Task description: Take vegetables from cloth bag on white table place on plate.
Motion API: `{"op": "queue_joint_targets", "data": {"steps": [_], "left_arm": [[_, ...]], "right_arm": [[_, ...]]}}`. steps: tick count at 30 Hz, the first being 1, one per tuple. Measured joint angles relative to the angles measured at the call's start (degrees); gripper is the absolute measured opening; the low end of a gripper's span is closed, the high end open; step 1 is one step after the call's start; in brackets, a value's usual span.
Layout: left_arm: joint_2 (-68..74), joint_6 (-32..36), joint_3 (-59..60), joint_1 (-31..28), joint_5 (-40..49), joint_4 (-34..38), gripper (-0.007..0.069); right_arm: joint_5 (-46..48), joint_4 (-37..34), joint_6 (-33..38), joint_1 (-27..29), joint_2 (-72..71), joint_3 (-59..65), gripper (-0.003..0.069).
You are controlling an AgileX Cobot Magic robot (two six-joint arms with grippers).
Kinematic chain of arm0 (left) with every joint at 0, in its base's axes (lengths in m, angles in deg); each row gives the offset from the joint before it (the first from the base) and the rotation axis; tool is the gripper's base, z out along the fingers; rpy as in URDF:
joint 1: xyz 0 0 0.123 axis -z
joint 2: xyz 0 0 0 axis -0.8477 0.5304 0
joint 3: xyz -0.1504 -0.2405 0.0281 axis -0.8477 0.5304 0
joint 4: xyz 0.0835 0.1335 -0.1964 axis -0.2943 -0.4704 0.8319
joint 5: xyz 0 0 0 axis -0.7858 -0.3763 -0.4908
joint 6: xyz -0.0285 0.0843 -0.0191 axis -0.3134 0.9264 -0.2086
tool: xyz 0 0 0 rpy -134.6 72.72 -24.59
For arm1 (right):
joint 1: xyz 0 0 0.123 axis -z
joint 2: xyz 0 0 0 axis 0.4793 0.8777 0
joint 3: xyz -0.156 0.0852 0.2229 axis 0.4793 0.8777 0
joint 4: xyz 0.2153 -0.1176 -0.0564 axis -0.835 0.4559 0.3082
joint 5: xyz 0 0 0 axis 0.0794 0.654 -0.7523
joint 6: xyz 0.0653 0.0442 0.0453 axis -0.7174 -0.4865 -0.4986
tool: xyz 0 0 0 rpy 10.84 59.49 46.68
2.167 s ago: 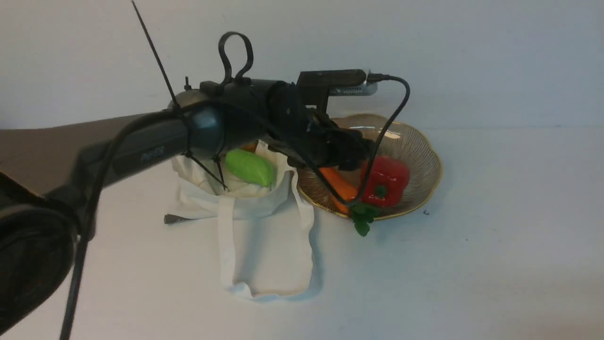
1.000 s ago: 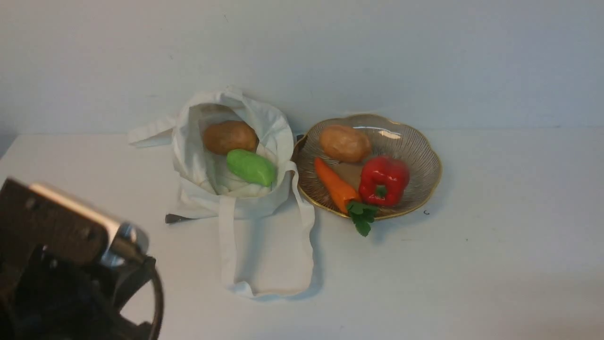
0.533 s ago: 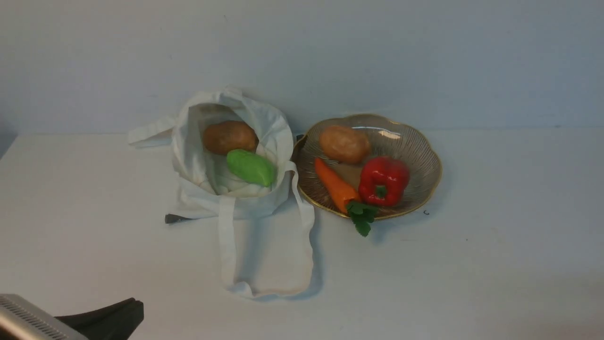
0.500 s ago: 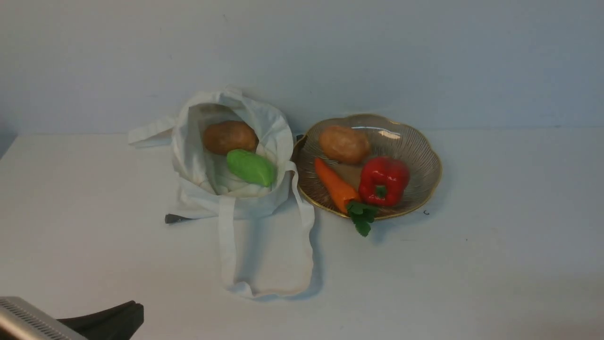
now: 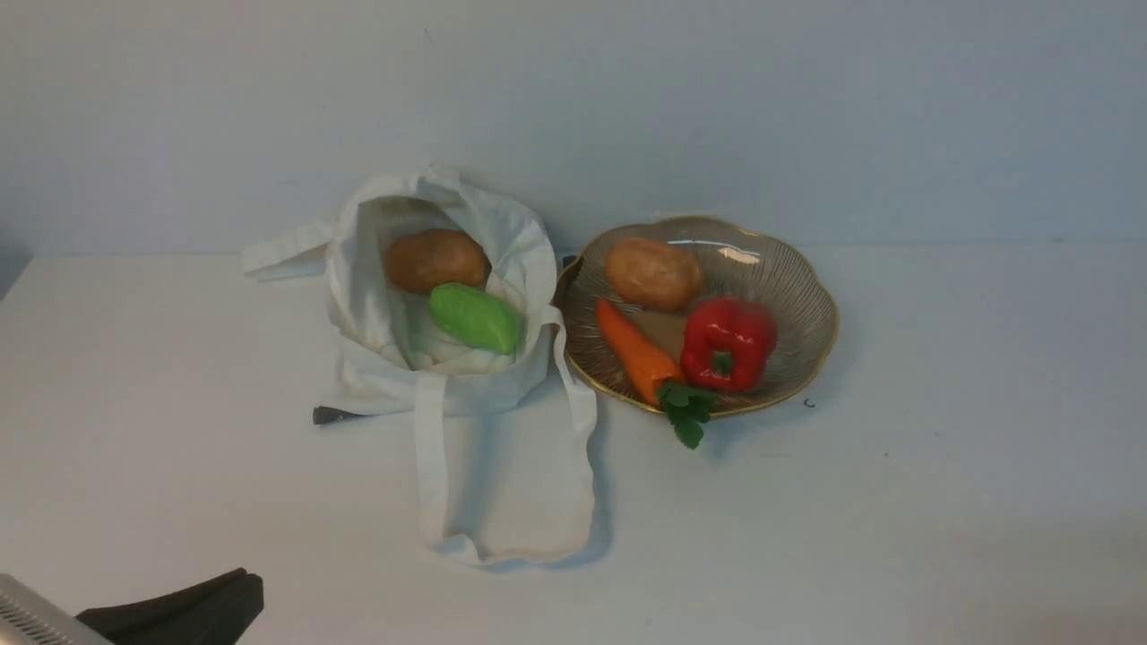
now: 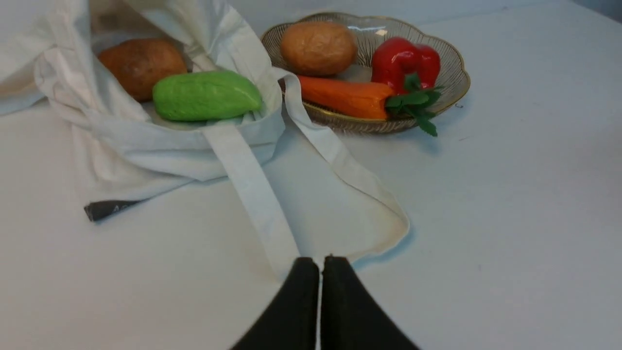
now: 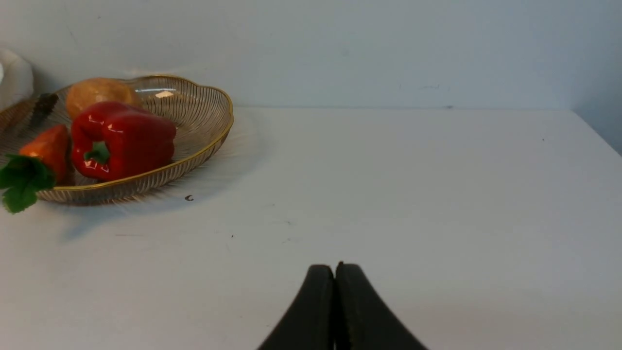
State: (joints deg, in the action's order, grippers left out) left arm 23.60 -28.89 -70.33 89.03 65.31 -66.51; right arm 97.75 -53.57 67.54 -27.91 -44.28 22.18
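Closure is complete on both sides: left pincer (image 6: 320,260) holds nothing, near the cloth bag (image 6: 121,146); right pincer (image 7: 335,266) empty above the surface (image 7: 437,194).

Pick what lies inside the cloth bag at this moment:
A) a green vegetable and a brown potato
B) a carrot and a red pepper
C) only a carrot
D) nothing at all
A: the green vegetable and a brown potato sit in the open cloth bag, while the carrot and red pepper lie on the plate.
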Motion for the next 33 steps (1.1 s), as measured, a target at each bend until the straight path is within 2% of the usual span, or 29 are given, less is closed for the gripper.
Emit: {"op": "queue_joint_targets", "data": {"steps": [3,12,25,33], "left_arm": [[-7.75,2.16,1.63,-2.58,2.2,0.0,-0.0005],[-20.56,2.74,8.25,-14.26,4.04,0.05,-0.0005],[-22.09,4.43,8.62,-15.32,9.16,0.16,-0.0005],[-22.09,4.43,8.62,-19.8,14.61,1.14,-0.0005]], "right_arm": [[0.0,0.0,0.0,0.0,0.0,0.0,-0.0015],[0.0,0.0,0.0,0.0,0.0,0.0,-0.0015],[0.0,0.0,0.0,0.0,0.0,0.0,-0.0015],[0.0,0.0,0.0,0.0,0.0,0.0,-0.0015]]}}
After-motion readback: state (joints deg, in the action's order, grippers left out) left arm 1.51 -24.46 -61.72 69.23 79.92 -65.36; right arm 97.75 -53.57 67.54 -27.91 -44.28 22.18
